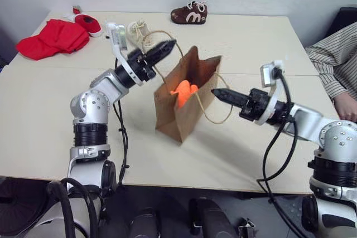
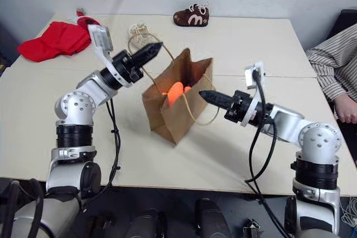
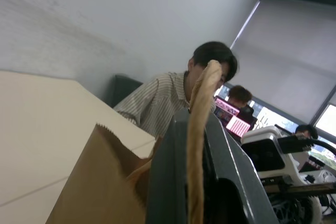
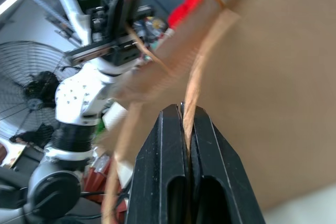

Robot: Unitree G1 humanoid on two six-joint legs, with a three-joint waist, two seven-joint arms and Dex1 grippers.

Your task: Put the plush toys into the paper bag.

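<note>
Paper bag (image 1: 187, 101) stands upright near middle of the table (image 1: 240, 154), mouth open. Orange plush toy (image 1: 183, 92) sits inside it, top showing above the near rim. Red ball toy: can't tell where it is.

L gripper (image 1: 169, 45) is up over the bag's far-left side, pointing fwd and slightly up, jaws shut, one tan handle (image 3: 198, 145) looped around the outside of them; wrist view shows the cord running over its fingers. That handle loops up off the bag's far edge.

R gripper (image 1: 216, 92) is level, pointing left at the bag's right side, tips just at the rim. Jaws together, clamped on the other handle (image 4: 192, 106); cord seen pinched between the two black fingers (image 4: 160, 182) in wrist view. Rest of that handle hangs in a loop in the air to the bag's right.

Elsewhere on table: red cloth heap (image 1: 53, 38) at far-left corner, small red shoe (image 1: 87, 22) just beside it, pale shoe w/ laces (image 1: 135, 30) behind the L gripper, brown shoe (image 1: 189, 13) at far edge near middle. Person in striped sleeve (image 1: 329, 59) at right edge, hand (image 1: 347, 106) resting by the table.
</note>
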